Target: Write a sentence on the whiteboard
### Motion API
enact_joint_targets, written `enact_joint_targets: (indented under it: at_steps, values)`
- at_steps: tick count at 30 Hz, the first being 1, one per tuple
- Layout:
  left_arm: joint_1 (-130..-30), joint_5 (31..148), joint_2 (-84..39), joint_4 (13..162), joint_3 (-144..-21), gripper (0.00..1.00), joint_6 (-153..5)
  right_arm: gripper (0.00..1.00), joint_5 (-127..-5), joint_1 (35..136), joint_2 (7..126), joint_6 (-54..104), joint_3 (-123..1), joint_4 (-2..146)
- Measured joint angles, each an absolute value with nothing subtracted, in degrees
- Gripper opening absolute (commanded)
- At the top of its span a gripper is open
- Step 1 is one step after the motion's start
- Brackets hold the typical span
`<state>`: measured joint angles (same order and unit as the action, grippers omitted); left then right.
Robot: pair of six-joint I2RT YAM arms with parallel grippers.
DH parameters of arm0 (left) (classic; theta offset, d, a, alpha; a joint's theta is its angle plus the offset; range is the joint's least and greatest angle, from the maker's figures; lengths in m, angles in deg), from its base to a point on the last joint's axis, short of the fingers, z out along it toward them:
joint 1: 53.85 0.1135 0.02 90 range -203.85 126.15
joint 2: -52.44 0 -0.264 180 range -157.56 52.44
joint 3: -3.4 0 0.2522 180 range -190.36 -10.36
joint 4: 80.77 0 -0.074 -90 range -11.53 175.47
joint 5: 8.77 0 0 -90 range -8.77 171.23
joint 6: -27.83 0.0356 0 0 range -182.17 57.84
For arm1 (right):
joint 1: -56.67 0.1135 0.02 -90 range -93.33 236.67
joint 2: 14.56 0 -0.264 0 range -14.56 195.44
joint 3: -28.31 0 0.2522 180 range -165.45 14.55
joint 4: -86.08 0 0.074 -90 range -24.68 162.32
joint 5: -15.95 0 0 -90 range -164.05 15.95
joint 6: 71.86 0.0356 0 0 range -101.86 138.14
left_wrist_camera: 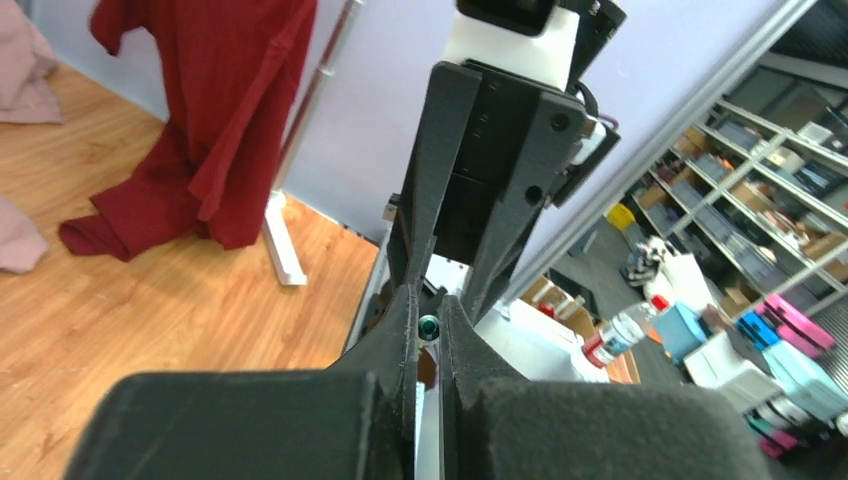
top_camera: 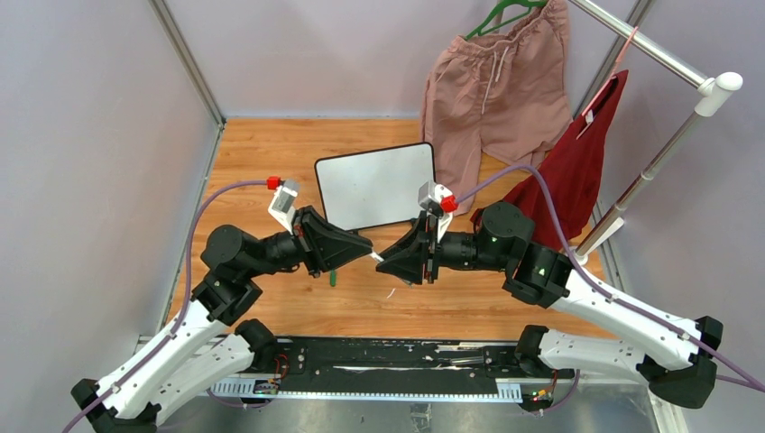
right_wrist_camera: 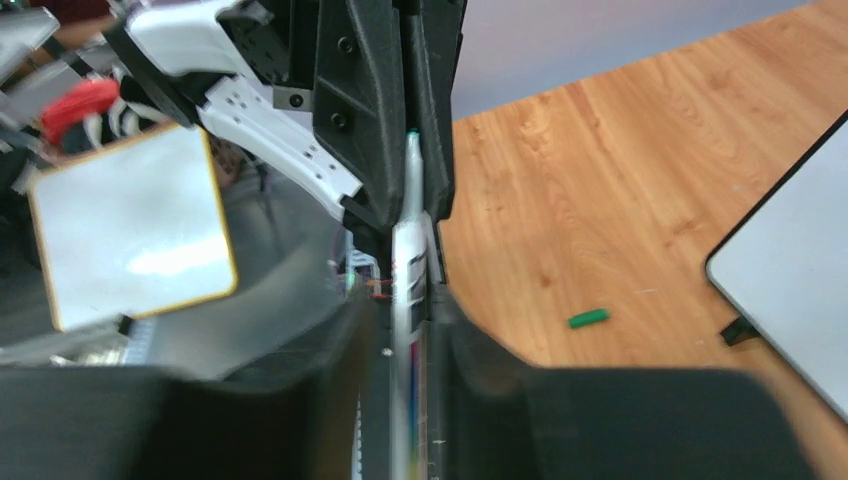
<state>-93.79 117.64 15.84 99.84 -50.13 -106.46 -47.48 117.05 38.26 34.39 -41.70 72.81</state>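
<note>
1. The left gripper (top_camera: 365, 252) is clamped on the marker (right_wrist_camera: 410, 250) (plainest in the right wrist view).
2. The right gripper (top_camera: 390, 262) flanks the marker, perhaps loosely; I cannot tell.
3. The whiteboard (top_camera: 374, 185) lies just beyond both grippers, blank.

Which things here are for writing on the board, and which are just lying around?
For the job:
whiteboard, blank
white marker
small green piece, maybe the marker's cap

Just lying about:
pink shorts
red shirt
clothes rail
</note>
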Motion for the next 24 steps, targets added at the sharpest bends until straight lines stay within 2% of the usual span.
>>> enact_joint_targets:
  at_steps: [2,4,7,14,20,24]
  values:
    - [-93.8,115.3,17.0,99.5,-49.8,0.0,-106.9,0.59,-48.1,117.0,38.2,34.4,-42.0,73.0]
    - [-93.8,112.5,18.1,99.6,-49.8,0.0,-107.4,0.66,-49.2,117.0,38.0,34.9,-42.1,73.6]
    - [-93.8,107.5,19.7,100.0,-49.8,0.0,-109.0,0.71,-52.1,117.0,37.3,35.7,-42.0,75.5]
    - [-93.8,95.0,21.2,106.8,-48.4,0.0,-116.1,0.74,-60.5,117.0,35.0,41.9,-39.4,87.8]
    - [-93.8,87.5,21.1,110.7,-47.6,0.0,-121.0,0.74,-61.2,116.4,40.3,47.4,-42.8,91.0]
    - [-93.8,83.9,21.3,114.4,-45.8,0.0,-123.9,0.69,-59.5,114.9,43.5,51.6,-44.3,93.9]
